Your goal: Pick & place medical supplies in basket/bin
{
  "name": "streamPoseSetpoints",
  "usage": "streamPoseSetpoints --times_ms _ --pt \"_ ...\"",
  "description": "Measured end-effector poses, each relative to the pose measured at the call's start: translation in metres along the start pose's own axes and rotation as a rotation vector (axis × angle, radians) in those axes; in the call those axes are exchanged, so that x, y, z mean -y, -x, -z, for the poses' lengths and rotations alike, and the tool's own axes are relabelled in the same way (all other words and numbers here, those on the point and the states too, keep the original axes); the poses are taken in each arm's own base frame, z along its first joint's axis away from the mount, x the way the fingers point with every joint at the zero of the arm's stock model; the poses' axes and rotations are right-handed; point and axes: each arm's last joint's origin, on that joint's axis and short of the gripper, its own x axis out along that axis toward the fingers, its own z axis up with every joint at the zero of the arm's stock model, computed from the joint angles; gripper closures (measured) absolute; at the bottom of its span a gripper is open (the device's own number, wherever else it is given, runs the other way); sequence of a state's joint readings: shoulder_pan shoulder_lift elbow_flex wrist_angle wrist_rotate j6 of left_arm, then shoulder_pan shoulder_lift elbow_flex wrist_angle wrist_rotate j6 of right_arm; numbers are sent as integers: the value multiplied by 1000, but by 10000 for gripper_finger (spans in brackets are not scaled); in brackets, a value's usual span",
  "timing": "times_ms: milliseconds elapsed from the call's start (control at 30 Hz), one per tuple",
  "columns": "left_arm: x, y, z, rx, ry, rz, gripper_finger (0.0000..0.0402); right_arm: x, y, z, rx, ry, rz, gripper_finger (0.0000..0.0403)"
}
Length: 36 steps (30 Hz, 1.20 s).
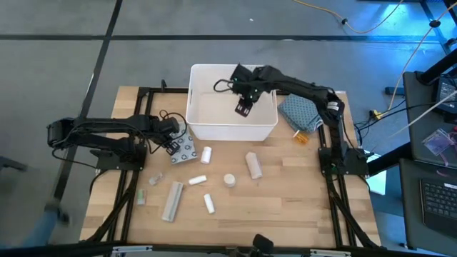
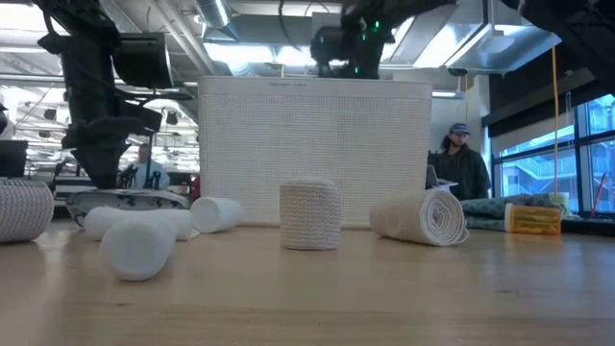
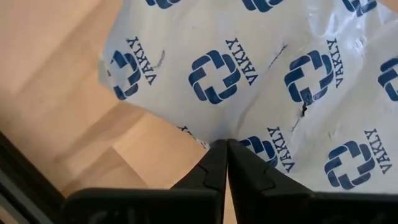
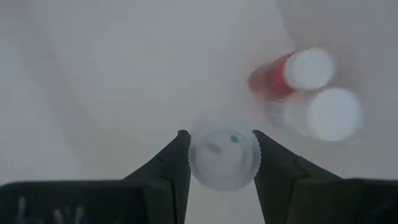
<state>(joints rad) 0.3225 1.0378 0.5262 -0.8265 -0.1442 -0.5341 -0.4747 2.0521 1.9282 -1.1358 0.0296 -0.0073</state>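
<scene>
- Centrally, toward the frame's top, the white bin sits within both arms' reach.
- Left of it, the left gripper, fingers pinched together, nips the printed packet's edge, probably because it lies too flat to grasp.
- Over the bin, the right gripper clamps a white-capped bottle above two bottles inside, seemingly for release.

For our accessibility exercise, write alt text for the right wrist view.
The right gripper is shut on a white ribbed bottle cap, held above the white bin's floor. Beyond it, blurred, lie a red bottle and another white-capped item.
</scene>
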Motion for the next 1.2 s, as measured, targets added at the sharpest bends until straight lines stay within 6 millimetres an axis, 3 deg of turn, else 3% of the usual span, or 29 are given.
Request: streamPoseSetpoints --times_ms 267,467,767,1200 --pt "1 0 -3 41 -10 -3 398 -1 -45 12 13 -82 0 273" --pt "2 0 -5 57 -16 7 393 -2 -63 20 11 -106 1 273" --pt "2 0 -5 57 -16 7 397 -2 -68 23 6 -106 2 241" --pt "2 0 -5 57 -16 7 398 -2 -68 23 5 -105 -5 234"
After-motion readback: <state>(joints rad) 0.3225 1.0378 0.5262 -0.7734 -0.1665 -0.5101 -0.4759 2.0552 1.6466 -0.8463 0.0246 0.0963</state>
